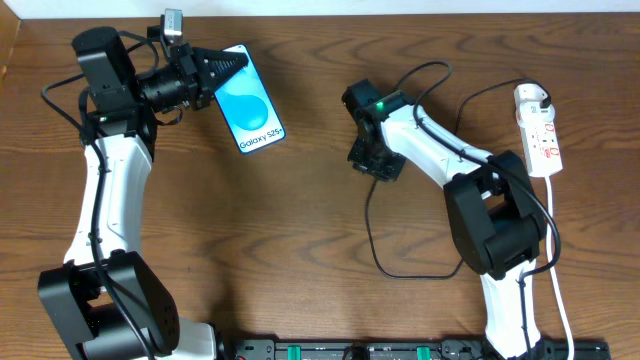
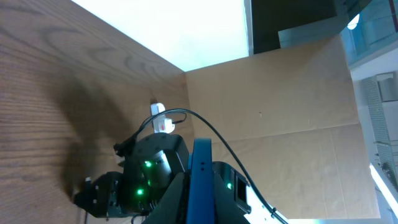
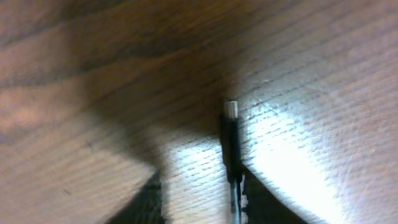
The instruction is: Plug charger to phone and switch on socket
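Note:
The phone point(image 1: 250, 100), with a cyan screen and "Galaxy S25+" text, is at the back left. My left gripper point(image 1: 215, 68) is shut on its upper edge. In the left wrist view the phone is a narrow blue band point(image 2: 200, 174) between the dark fingers point(image 2: 200, 202). The charger's black cable point(image 1: 368, 215) runs from my right gripper point(image 1: 370, 160) and loops toward the front. In the right wrist view the plug tip point(image 3: 231, 111) lies on the wood between the spread fingers point(image 3: 202, 202), close to the right one. The white socket strip point(image 1: 540, 130) lies at the far right, with the adapter head point(image 1: 530, 97) on it.
The strip's white cord point(image 1: 560, 290) runs down the right side to the front edge. The right arm point(image 2: 149, 174) and the strip point(image 2: 160, 118) show in the left wrist view, in front of a cardboard wall point(image 2: 280, 112). Black rails point(image 1: 400, 350) line the front edge.

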Available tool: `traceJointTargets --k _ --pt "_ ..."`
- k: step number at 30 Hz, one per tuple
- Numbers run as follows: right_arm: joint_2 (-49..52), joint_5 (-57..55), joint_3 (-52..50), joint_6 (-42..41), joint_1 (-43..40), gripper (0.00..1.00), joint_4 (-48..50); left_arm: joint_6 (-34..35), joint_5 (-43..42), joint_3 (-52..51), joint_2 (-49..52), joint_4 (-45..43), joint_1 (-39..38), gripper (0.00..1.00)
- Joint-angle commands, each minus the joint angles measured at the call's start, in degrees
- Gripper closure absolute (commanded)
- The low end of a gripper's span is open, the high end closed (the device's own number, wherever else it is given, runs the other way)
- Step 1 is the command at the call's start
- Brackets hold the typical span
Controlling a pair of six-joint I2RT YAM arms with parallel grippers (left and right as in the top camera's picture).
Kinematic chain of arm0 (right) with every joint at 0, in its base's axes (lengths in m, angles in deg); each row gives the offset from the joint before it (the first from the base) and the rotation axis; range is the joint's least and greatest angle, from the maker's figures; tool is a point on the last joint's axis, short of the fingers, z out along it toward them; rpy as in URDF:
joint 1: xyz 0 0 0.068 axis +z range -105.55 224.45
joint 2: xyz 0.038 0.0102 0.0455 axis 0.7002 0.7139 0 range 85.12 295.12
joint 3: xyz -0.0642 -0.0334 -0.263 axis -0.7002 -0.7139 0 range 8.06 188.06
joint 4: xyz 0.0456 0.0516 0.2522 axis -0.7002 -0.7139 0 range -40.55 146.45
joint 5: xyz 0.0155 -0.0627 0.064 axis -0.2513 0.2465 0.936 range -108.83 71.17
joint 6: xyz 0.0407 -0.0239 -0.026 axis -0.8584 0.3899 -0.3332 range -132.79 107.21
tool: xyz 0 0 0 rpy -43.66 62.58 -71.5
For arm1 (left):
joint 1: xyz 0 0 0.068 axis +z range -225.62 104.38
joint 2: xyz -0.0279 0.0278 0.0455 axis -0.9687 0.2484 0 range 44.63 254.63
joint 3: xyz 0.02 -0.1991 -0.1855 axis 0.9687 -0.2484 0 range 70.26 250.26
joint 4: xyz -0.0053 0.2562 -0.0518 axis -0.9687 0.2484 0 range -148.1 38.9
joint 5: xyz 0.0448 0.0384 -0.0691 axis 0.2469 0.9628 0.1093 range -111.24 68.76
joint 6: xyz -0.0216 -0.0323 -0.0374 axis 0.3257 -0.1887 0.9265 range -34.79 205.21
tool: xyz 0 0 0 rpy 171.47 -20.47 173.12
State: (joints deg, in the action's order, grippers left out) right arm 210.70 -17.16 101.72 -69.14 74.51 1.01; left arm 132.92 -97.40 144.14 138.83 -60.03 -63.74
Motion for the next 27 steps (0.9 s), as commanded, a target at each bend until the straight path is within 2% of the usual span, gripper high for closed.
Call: traceJointTargets --k 1,8,12,15,18,27 --pt "-1.5 -0.7 -0.6 -0.7 1.1 0.99 0.0 -0.8 -1.2 0.0 0.2 -0.4 -0.2 0.93" --pt "-1.5 1.9 -0.7 0.0 0.6 0.99 0.3 -0.8 -1.2 0.0 0.2 -0.5 -0.2 0.93" --pt "-1.5 16.0 -0.7 8.8 -1.7 0.99 5.1 -0.7 -1.1 0.0 0.2 -1.2 0.0 0.92" --pt "-1.5 33.8 -0.7 21.6 -3.7 0.99 12.5 -0.1 -1.2 0.0 0.2 -3.4 0.5 0.93" --pt "-1.5 51.5 -0.7 30.7 -5.0 0.99 19.6 3.9 -1.2 0.0 0.2 -7.4 1.4 0.93" --pt "-1.5 73.1 -0.7 38.3 -5.0 0.99 35.5 19.7 0.6 0.0 0.2 -25.4 4.8 0.92"
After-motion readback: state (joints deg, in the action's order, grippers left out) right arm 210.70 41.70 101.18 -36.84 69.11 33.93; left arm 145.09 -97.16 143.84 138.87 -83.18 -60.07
